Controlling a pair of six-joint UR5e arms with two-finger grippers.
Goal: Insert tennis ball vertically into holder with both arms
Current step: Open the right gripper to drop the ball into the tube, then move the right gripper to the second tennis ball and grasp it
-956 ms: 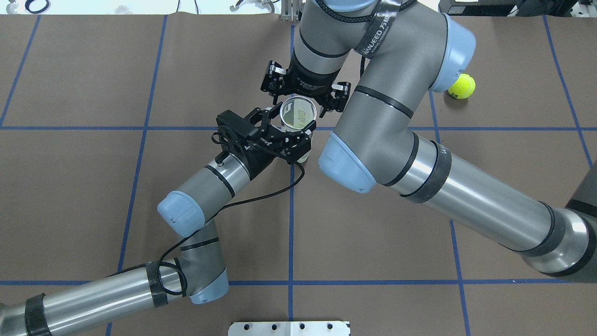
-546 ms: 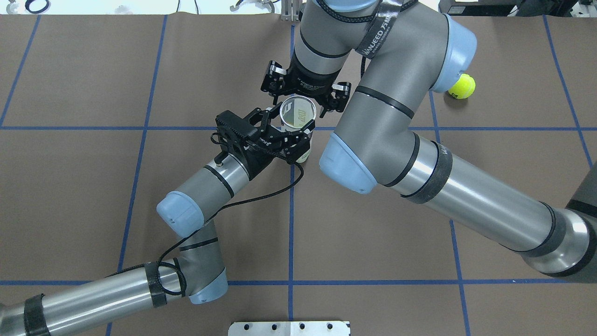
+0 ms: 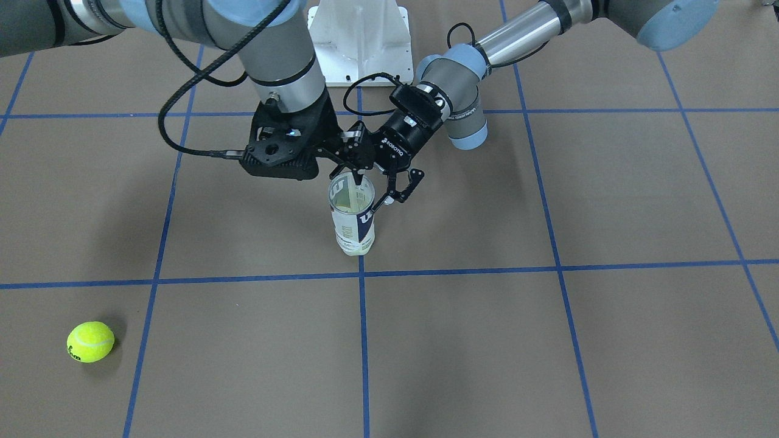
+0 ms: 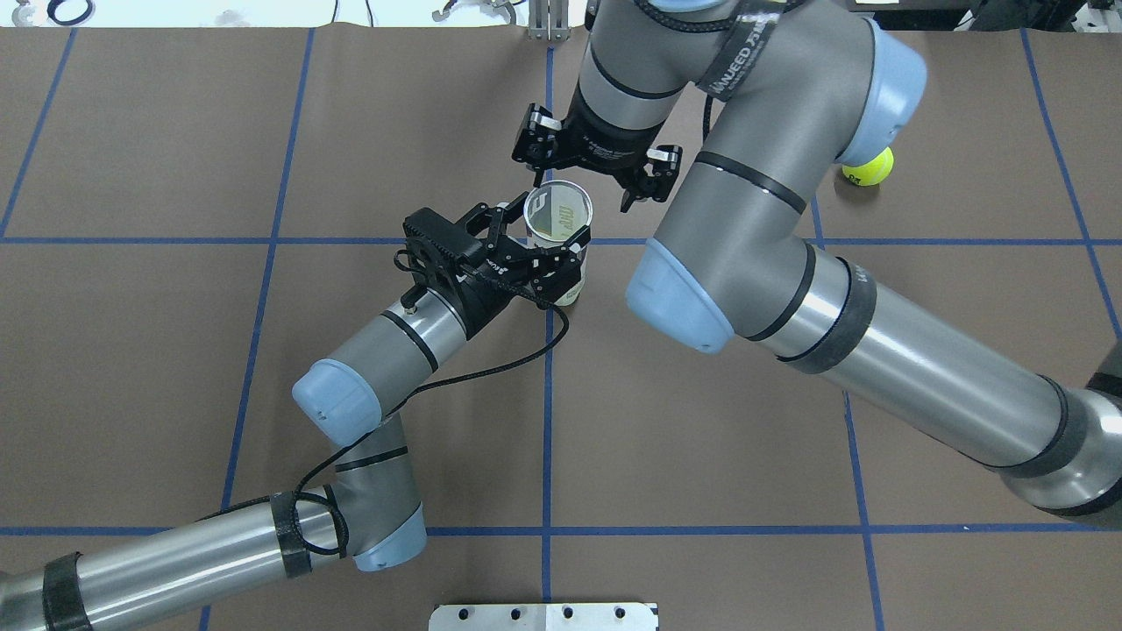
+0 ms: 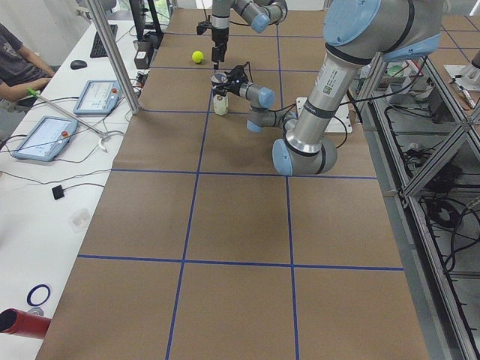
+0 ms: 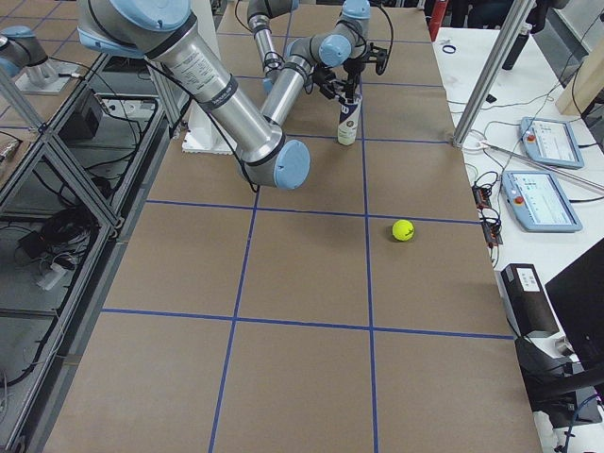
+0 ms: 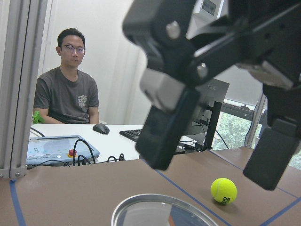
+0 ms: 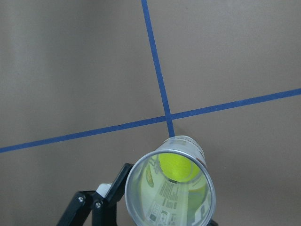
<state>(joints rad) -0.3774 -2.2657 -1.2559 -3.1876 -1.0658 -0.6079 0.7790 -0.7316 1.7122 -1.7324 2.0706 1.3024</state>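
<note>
The holder (image 4: 558, 213) stands upright on the table near a tape crossing, open silver rim up; it also shows in the front view (image 3: 352, 222). The right wrist view looks down into it and shows a yellow tennis ball (image 8: 176, 167) at its bottom. My left gripper (image 4: 536, 238) reaches in sideways and is open around the holder just below the rim. My right gripper (image 4: 585, 184) points down, open and empty, above and just beyond the rim; the left wrist view shows its spread fingers (image 7: 164, 127) over the rim (image 7: 160, 212).
A second tennis ball (image 4: 868, 166) lies loose on the table far right of the holder, partly under my right arm's wrist; it also shows in the front view (image 3: 90, 342). The white pedestal (image 3: 359, 42) stands in front of the holder. An operator (image 7: 68, 84) sits beyond the table's end.
My right gripper, still open, has moved right and back from directly over the holder's mouth. The left gripper and the holder have barely moved.
</note>
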